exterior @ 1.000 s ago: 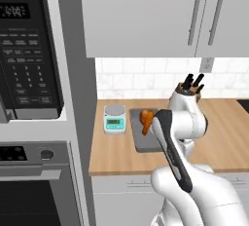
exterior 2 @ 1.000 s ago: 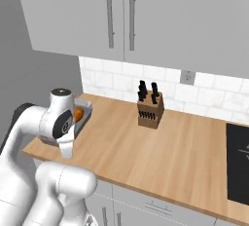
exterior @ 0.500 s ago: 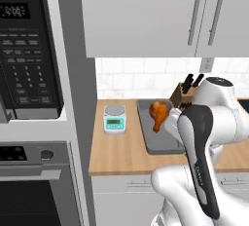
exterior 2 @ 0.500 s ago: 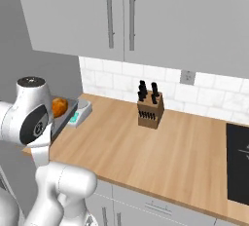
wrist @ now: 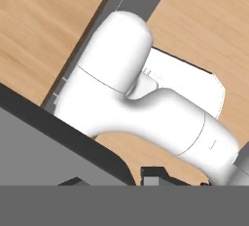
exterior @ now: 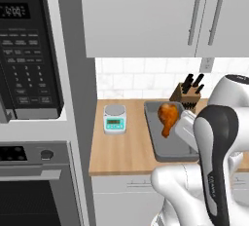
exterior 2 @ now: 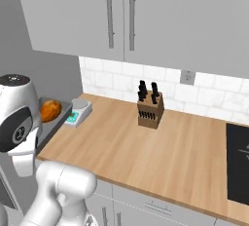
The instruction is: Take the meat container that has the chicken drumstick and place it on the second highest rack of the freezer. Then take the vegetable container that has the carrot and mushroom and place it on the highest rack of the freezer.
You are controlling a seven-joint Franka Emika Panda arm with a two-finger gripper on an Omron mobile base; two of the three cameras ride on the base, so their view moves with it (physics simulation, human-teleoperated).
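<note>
You see a glossy orange-brown drumstick (exterior: 167, 117) in a matt grey tray (exterior: 160, 144), a smooth wood-grain counter (exterior 2: 160, 147), a wooden knife block (exterior 2: 150, 112), and glossy white tiles (exterior 2: 214, 98).

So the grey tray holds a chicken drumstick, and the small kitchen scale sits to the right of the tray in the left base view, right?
Not quite. The grey tray does hold the chicken drumstick, but in the left base view the small kitchen scale sits to the left of the tray, not to its right. The knife block is what stands toward the right, behind the tray.
</note>
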